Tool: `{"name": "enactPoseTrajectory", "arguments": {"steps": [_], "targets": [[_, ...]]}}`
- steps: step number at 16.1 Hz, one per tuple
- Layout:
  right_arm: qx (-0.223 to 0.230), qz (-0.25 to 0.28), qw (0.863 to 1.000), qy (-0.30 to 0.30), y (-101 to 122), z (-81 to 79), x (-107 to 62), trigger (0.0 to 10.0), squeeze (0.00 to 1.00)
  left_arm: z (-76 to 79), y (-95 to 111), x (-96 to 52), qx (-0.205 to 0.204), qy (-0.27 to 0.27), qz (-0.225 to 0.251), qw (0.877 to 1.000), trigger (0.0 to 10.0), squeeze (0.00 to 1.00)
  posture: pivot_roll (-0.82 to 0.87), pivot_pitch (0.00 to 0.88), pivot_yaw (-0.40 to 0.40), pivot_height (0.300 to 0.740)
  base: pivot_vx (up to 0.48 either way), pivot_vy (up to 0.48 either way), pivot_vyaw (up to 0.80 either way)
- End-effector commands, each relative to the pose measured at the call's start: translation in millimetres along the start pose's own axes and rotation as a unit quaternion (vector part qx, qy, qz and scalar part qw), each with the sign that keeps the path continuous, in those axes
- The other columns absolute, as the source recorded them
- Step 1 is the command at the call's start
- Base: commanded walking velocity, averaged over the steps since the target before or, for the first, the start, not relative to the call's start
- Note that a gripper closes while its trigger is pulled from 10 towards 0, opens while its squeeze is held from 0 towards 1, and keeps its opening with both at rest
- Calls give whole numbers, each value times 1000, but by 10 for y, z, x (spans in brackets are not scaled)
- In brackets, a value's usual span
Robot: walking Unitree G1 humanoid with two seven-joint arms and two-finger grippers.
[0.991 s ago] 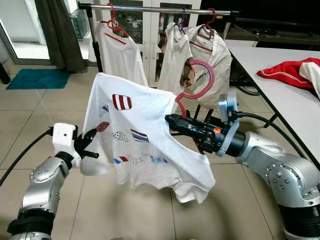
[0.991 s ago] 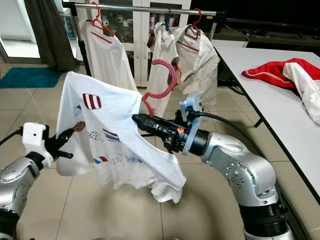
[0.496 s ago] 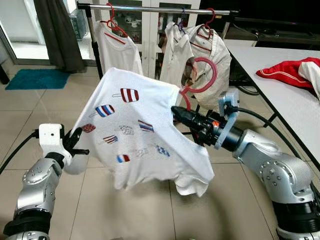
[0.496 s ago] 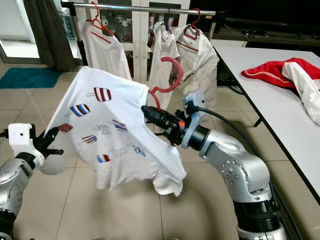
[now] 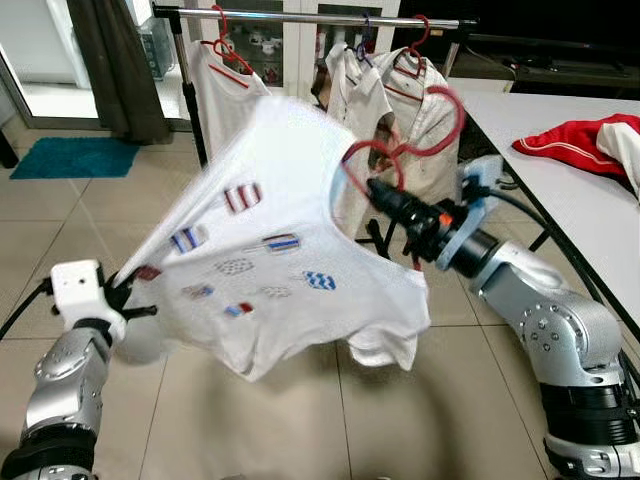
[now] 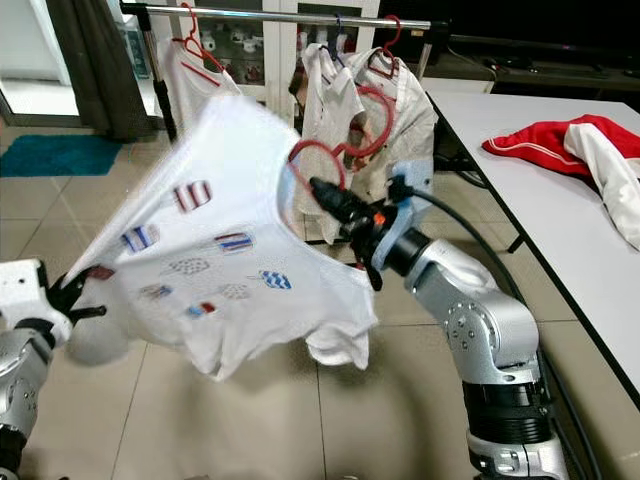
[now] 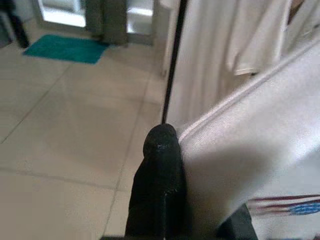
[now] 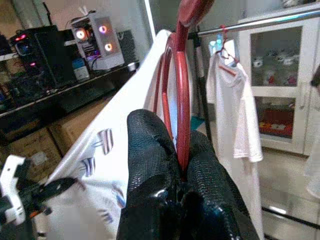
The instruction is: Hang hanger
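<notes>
Up at 12 o'clock from the right gripper (image 5: 385, 193), pinching the red hanger (image 5: 405, 150), sits the rail (image 5: 300, 17); left gripper (image 5: 128, 295) clamps the t-shirt (image 5: 270, 250) hem

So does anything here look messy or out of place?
Two things. The white T-shirt is stretched out almost flat between the right tool, clamped on the red hanger, and the left tool, pinching its hem, instead of hanging down. Also, a red and white garment lies crumpled on the white table.
</notes>
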State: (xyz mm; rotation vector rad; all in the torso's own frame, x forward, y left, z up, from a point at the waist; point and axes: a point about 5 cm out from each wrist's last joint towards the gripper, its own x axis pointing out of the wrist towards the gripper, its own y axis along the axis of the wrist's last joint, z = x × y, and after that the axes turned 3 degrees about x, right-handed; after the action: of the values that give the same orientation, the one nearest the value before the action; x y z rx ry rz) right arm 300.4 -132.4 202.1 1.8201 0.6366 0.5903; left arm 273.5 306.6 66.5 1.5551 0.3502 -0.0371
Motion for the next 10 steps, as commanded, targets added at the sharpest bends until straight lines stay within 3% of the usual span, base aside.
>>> {"name": "enactPoseTrajectory", "arguments": {"steps": [1, 6, 8, 9, 10], "targets": [[-13, 29, 999, -16, 124, 46, -29, 10000, 0, -39, -39, -19, 2, 10, -10, 1000, 0, 0, -126, 0, -43, 719, 0, 0, 0], [-10, 29, 999, -18, 125, 57, -14, 10000, 0, 118, -119, -57, 0, -23, -15, 1000, 0, 0, -124, 0, -45, 719, 0, 0, 0], [-7, 19, 1000, -11, 97, 37, -6, 10000, 0, 253, -96, -67, -7, -62, -2, 998, 0, 0, -122, 0, -51, 719, 0, 0, 0], [-8, 16, 1000, -9, 88, 36, -7, 10000, 0, 259, -78, -66, 4, -60, 3, 998, 3804, 0, -122, 0, -51, 719, 0, 0, 0], [-12, 11, 1000, -11, 74, 36, -8, 10000, 0, 277, -47, -63, -5, -72, 10, 997, 10000, 0, -120, 0, -49, 719, 0, 0, 0]]}}
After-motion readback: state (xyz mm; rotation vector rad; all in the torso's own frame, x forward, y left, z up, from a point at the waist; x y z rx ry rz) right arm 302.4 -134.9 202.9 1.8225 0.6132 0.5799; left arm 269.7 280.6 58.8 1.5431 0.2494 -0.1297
